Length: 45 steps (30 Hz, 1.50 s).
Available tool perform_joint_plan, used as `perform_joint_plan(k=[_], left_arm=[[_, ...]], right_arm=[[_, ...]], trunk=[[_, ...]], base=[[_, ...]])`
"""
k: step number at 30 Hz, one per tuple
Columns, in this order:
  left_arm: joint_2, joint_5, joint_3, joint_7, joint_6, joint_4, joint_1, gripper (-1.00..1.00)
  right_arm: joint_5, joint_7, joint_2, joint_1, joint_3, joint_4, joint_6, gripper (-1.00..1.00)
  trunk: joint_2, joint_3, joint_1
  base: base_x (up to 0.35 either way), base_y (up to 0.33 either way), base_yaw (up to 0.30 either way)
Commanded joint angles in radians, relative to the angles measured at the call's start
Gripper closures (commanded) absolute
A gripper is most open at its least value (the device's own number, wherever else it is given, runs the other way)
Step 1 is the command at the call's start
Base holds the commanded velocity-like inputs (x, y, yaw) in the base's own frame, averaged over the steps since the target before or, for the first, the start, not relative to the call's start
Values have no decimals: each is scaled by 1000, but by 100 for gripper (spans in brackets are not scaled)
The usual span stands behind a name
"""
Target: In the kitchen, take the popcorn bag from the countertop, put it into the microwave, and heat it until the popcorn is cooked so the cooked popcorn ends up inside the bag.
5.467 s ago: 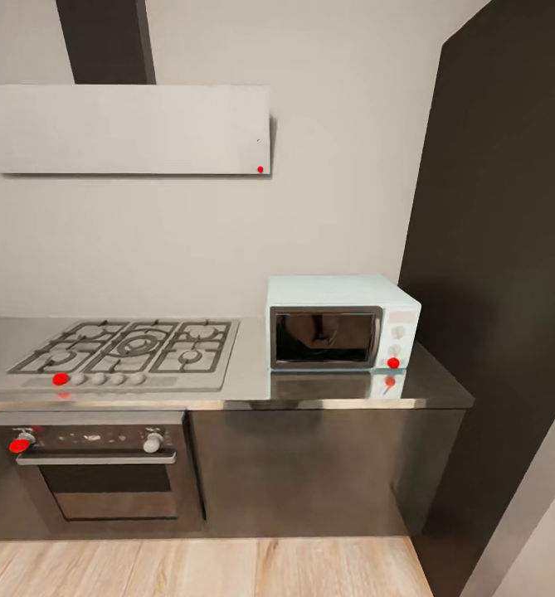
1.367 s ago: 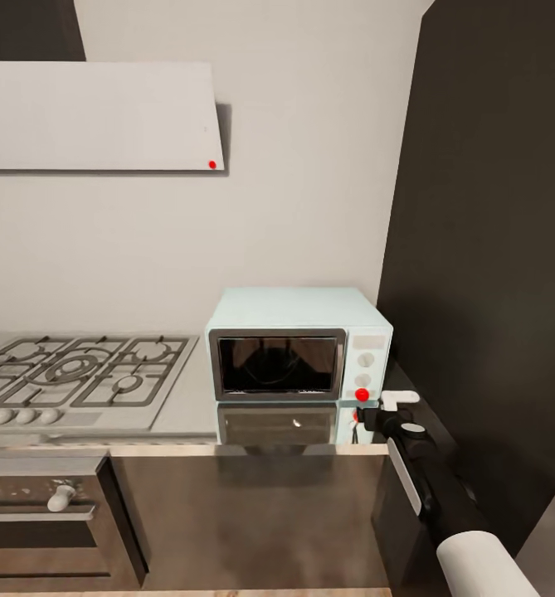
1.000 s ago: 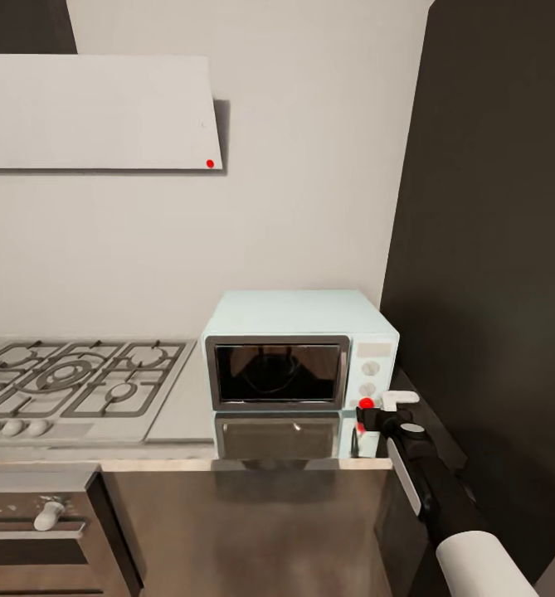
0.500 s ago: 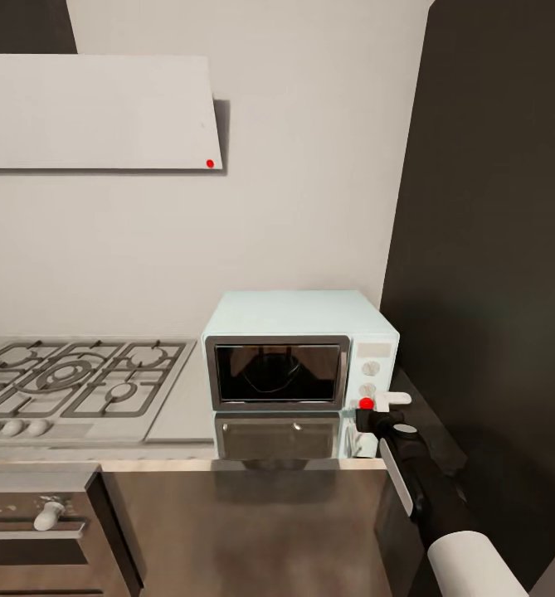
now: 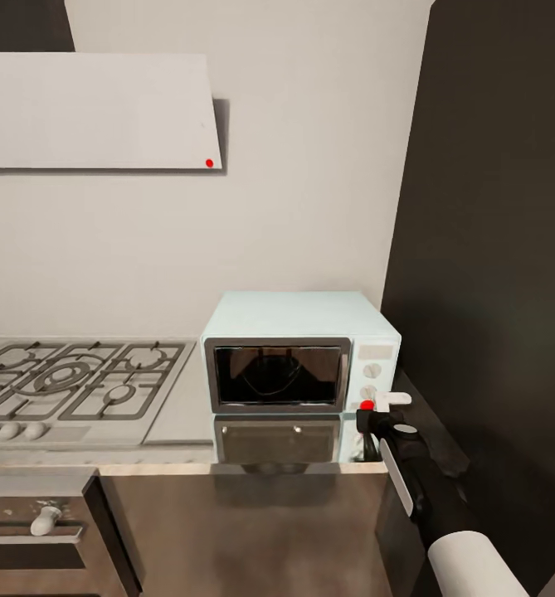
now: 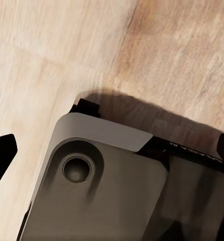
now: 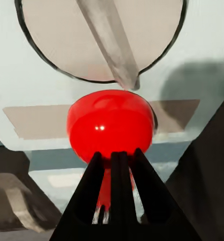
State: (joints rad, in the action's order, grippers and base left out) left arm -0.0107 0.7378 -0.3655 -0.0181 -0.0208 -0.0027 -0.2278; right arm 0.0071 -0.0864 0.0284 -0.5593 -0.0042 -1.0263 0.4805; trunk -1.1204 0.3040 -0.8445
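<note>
here the right gripper (image 5: pixel 365 410) meets the microwave (image 5: pixel 300 351) at the countertop's (image 5: pixel 186 414) right end.
its fingers (image 7: pixel 117 191) are pressed together, tips at the red dot (image 7: pixel 111 124) under a white knob (image 7: pixel 99 37); the left gripper's jaw state cannot be told.

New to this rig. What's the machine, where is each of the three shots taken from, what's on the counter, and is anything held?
It is a simulated wheeled robot with two arms. The head view looks down over the kitchen: a grey countertop carries a gas hob and a pale mint microwave with its door shut. The right arm reaches to the microwave's lower right corner, and its right gripper sits at the red button. The right wrist view looks along that gripper: its jaws are closed together, tips right at the red button, under a white knob. Nothing is held. The left wrist view points down at the wooden floor and the robot's own base; the left jaws sit wide apart at the picture's edges.
</note>
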Motion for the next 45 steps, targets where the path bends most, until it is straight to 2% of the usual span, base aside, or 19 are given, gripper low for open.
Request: perform_joint_plan(k=[1,14,27,36,39,43,45], left_arm=[[0,8,-9,-2,-2,0,-1,-100],[0,9,-8,-2,-2,0,-1,-100],[1,9,-9,-2,-2,0,-1,-100],[1,9,-9,-2,-2,0,-1,-100],[2,9,-9,-2,-2,0,-1,-100],[3,10,-9,-2,-2,0,-1,-100],[3,11,-9,-2,-2,0,0,-100]], right_arm=[[1,-3,1,-1,0,0,5,100],[5,-3,-1,-1,-2,38,3,100],[5,-1,-1,-1,-1,-28,14,100],[4,-1,-1,-1,0,-32,17,100],[5,-1,0,21,0,-23,15,100],[16,-1,-8,106,0,-20,7,100],[12,-1,-9,118,0,-9,6,100]], trunk=[[-1,1,0],[-1,1,0],[-1,1,0],[-1,1,0],[-1,1,0],[-1,1,0],[-1,1,0]], base=[[234,0,0],[12,0,0],[-335,0,0],[-345,0,0],[-345,0,0],[-345,0,0],[-345,0,0]])
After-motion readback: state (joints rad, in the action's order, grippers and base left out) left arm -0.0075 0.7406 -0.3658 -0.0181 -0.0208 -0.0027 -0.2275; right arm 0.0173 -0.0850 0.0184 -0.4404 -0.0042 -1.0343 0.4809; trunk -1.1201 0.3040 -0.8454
